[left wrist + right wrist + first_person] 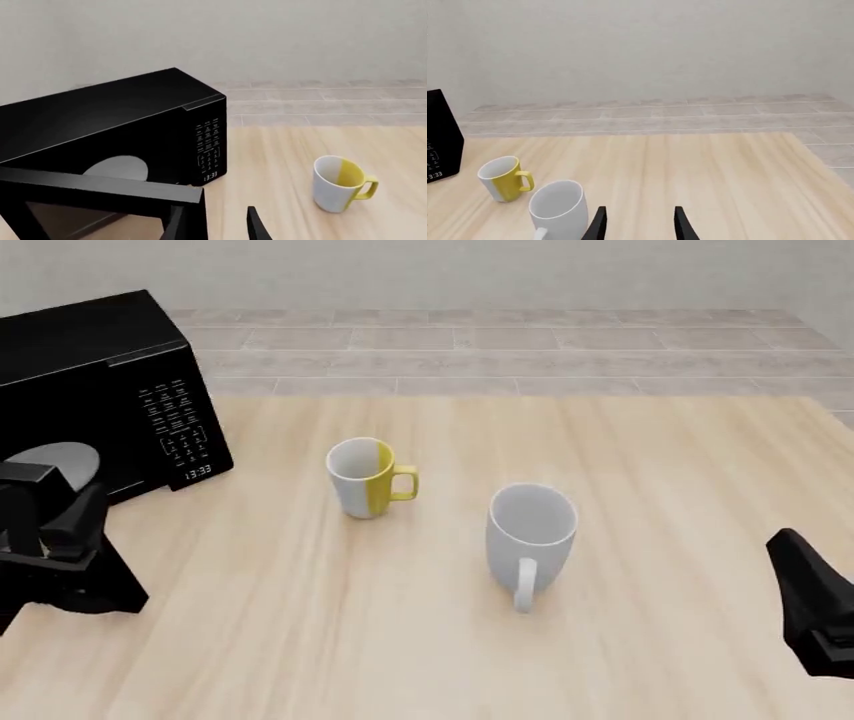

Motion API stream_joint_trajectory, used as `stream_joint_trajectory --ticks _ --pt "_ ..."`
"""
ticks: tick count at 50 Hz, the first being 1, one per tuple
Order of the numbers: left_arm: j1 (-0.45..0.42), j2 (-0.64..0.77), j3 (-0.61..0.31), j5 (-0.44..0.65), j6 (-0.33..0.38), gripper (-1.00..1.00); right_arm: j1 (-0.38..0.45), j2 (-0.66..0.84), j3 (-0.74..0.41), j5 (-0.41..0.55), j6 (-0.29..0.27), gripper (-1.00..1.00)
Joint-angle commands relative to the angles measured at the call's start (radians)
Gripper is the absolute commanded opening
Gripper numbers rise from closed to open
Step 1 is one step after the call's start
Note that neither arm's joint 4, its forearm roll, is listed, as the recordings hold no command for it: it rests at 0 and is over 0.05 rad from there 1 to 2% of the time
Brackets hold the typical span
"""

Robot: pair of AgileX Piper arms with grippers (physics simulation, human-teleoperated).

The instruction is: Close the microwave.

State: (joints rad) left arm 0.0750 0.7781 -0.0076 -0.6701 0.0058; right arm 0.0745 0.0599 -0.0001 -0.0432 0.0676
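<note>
Closing job: the microwave (107, 390) sits at the far left of the tabletop (641, 540), and its door (100, 187) hangs open.
Left end effector: the left end effector (215, 225) is low and near, with its fingers spread apart and nothing between them.
Key relation: in the left wrist view the door's free edge lies right by one finger (175, 227); I cannot tell if they touch. The microwave box is just ahead of this end effector.
Long way of the door: the door's top edge runs sideways across the end effector's path, from the free end by the finger to the hinge side, which is cut off by the edge of the view.
Nearer arm: the left arm (60, 560) is much nearer. I think it should push the door shut.
Right end effector: the right end effector (639, 222) is well apart from the microwave, on the other side of the tabletop. Its fingers are also spread and hold nothing.
Inside: a pale round plate (117, 167) shows in the open box.
Other things: a yellow and white mug (367, 478) stands to the right of the left end effector, and a white mug (531, 530) stands farther right, close in front of the right end effector.
In the way: I think neither mug blocks the door's swing.
</note>
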Motion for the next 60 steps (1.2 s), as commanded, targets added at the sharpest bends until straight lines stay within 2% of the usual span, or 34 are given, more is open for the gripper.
stream_joint_trajectory --ticks 1,6,15,19,23,27,35,45,60 --pt "0.006 0.137 0.008 -0.074 0.024 1.0 0.0 -0.006 0.0 0.006 0.001 1.0" --pt "0.01 0.134 0.008 -0.071 0.025 1.0 0.002 -0.002 0.0 0.002 0.001 1.0" --pt "0.012 0.207 0.008 -0.137 0.032 1.0 0.004 0.015 0.0 -0.013 0.0 1.0" --pt "0.013 0.19 0.008 -0.123 0.033 1.0 0.011 0.013 0.0 -0.014 -0.002 1.0" --pt "0.013 0.258 0.008 -0.182 0.039 1.0 0.015 0.02 0.0 -0.019 -0.001 1.0" --pt "0.012 0.223 0.008 -0.149 0.041 1.0 0.019 0.026 0.0 -0.025 -0.001 1.0" --pt "0.008 0.223 0.008 -0.151 0.046 1.0 0.028 0.017 0.0 -0.021 0.003 1.0" --pt "0.014 0.38 0.008 -0.295 0.052 1.0 0.038 0.044 0.0 -0.039 -0.007 1.0" --pt "0.008 0.392 0.008 -0.302 0.053 1.0 0.039 0.029 0.0 -0.028 -0.005 1.0"
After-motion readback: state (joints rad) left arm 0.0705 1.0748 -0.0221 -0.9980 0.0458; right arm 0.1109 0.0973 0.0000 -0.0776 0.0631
